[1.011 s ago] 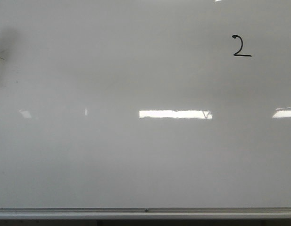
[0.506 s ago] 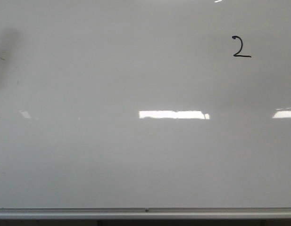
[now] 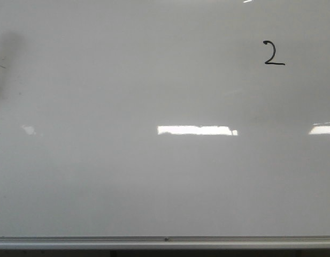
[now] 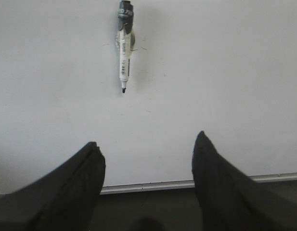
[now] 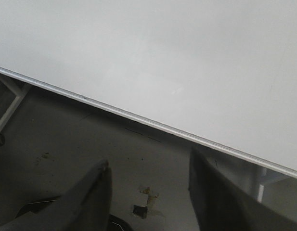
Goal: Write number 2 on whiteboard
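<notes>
On whiteboard: number 2; grippers empty, agape

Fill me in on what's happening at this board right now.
A black number 2 is already written on the upper right of the whiteboard. Neither arm is holding anything: the left hand is open and facing a marker that sits on the board, tip uncapped, apart from the fingers. The right hand is open too, off past the board's silver frame edge, over the floor.
</notes>
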Controlling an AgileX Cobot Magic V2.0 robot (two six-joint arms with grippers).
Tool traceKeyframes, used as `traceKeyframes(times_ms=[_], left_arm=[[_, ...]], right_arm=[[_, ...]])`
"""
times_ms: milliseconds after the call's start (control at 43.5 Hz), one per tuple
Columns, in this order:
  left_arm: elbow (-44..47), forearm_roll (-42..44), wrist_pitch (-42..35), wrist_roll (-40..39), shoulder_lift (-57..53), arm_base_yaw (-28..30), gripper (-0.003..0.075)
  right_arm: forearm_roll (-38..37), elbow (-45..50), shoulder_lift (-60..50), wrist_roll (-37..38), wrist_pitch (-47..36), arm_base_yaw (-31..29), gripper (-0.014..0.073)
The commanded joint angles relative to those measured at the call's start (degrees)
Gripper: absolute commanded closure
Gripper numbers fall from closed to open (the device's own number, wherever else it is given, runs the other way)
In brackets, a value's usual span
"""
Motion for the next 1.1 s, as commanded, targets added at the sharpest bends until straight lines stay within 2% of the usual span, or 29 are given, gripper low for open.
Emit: traceKeyframes(times_ms=[0, 115, 322, 391, 460, 598, 713, 782, 897, 1080], left_arm=[[-1.40, 0.11, -4.99, -2.39, 0.22, 0.14, 0.0391], [-1.40, -0.30, -4.33, 3.09, 0.22, 0.04, 0.0407], [-1.40, 0.85, -5.05, 3.61, 0.22, -5.68, 0.0407], [-1.40, 0.82, -5.17, 2.25, 0.22, -6.02, 0.0407], [-1.35, 0.82, -5.66, -1.19, 0.22, -6.02, 0.0408], [-1.35, 0.82, -6.12, -3.63, 0.22, -6.02, 0.0412], [-0.70, 0.82, -6.12, -3.63, 0.22, -6.02, 0.0501], [0.07, 0.82, -6.22, -3.63, 0.22, -6.02, 0.0597], [0.79, 0.82, -7.02, -3.63, 0.22, -6.02, 0.0741], [0.79, 0.82, -6.94, -3.63, 0.22, -6.02, 0.0741]], right_arm=[[-0.72, -1.72, 0.37, 0.18, -3.60, -0.30, 0.0202], [-0.72, -1.72, 0.37, 0.18, -3.76, -0.30, 0.0202], [-0.76, -1.72, 0.37, 0.18, -3.68, -0.30, 0.0202], [-0.76, -1.72, 0.37, 0.18, -3.70, -0.30, 0.0206], [-0.76, -1.72, 0.37, 0.18, -3.77, -0.30, 0.0246], [-0.76, -1.72, 0.37, 0.18, -3.77, -0.30, 0.0435], [-0.76, -1.72, 0.37, 0.18, -3.77, -0.30, 0.0591], [-0.76, -1.72, 0.37, 0.18, -3.77, -0.30, 0.0669], [-0.76, -1.72, 0.37, 0.18, -4.05, -0.30, 0.0662], [-0.69, -1.72, 0.37, 0.18, -4.50, -0.30, 0.0662]])
